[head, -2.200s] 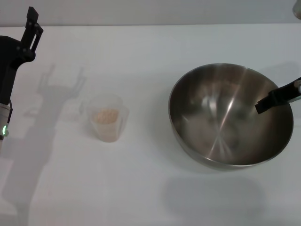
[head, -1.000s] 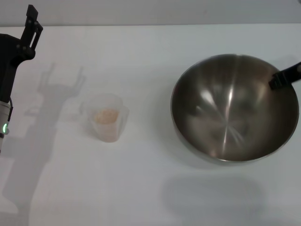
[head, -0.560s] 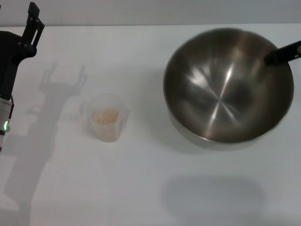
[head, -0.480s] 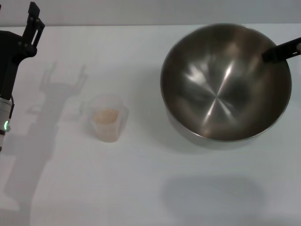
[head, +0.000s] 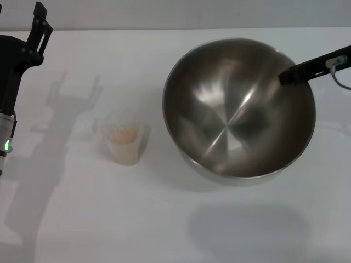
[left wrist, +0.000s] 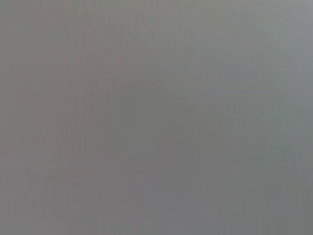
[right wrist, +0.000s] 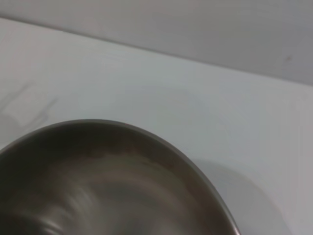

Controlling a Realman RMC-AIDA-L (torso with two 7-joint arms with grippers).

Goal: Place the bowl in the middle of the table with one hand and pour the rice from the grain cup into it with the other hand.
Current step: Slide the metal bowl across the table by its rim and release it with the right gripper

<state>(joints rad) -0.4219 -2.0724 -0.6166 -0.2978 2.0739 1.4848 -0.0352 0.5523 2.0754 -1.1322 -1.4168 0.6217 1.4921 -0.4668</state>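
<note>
White table (head: 181, 230) fills almost the whole head view, with a grey wall strip along the far edge. A big shiny metal bowl (head: 238, 109) sits right of the middle. It looks tipped a little, and a soft shadow lies on the table nearer than it, so it may be held up off the table, but that is hard to tell for sure.

The right gripper (head: 288, 76) comes in from the right side. One dark finger reaches over the far right rim, inside the bowl. The other finger is hidden behind the bowl wall, so it looks pinched on the rim. The rest of the right arm is cut off at the picture edge.

The right wrist view shows only a piece of the bowl (right wrist: 112, 181), its rim curving across, blurry, with table past it.

The small clear grain cup (head: 126, 138) stands on the table, left of the bowl and apart from it. Pale rice (head: 124, 133) lies inside it.

The left gripper (head: 38, 24) is up at the far left corner, well away from the cup. Its claw is open. Its wrist view is all flat grey and shows nothing.
</note>
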